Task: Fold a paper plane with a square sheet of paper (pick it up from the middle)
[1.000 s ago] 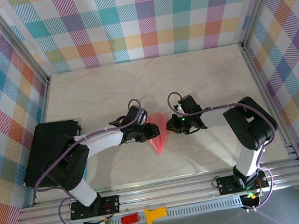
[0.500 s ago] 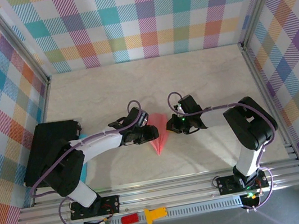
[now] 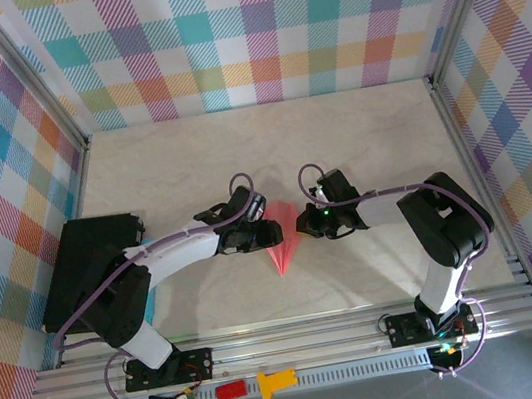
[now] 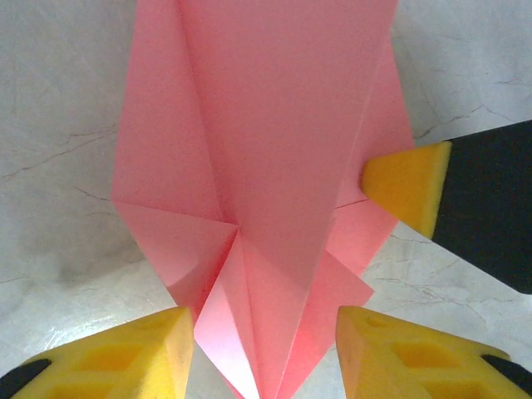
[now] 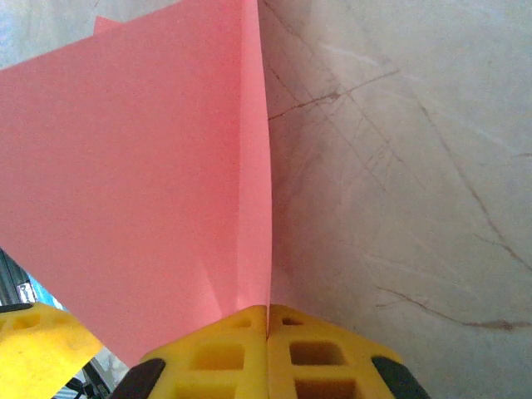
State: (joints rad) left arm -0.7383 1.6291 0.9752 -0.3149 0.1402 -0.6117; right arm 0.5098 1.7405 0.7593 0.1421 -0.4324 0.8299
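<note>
The salmon-pink paper plane (image 3: 284,247) lies at mid-table as a narrow dart with its point toward the near edge. In the left wrist view the paper plane (image 4: 258,141) shows its folded layers and centre crease. My left gripper (image 3: 269,231) is at its left side. The left gripper (image 4: 264,320) stands open, with the paper's folded end between its yellow fingers (image 4: 116,357), unclamped. My right gripper (image 3: 302,222) is at the plane's right side. The right gripper (image 5: 268,320) is shut on a raised flap of the paper plane (image 5: 141,191). Its yellow fingertip (image 4: 407,183) touches the paper's right edge.
A black box (image 3: 90,268) sits at the table's left side beside the left arm. A small red block (image 3: 230,390) and a yellow piece (image 3: 273,383) rest on the front rail. Checked walls and metal frame posts close in the marble-look table (image 3: 268,148).
The left gripper's jaws have spread wider around the paper's end, and the left wrist shifted slightly. The right gripper and the paper stay put.
</note>
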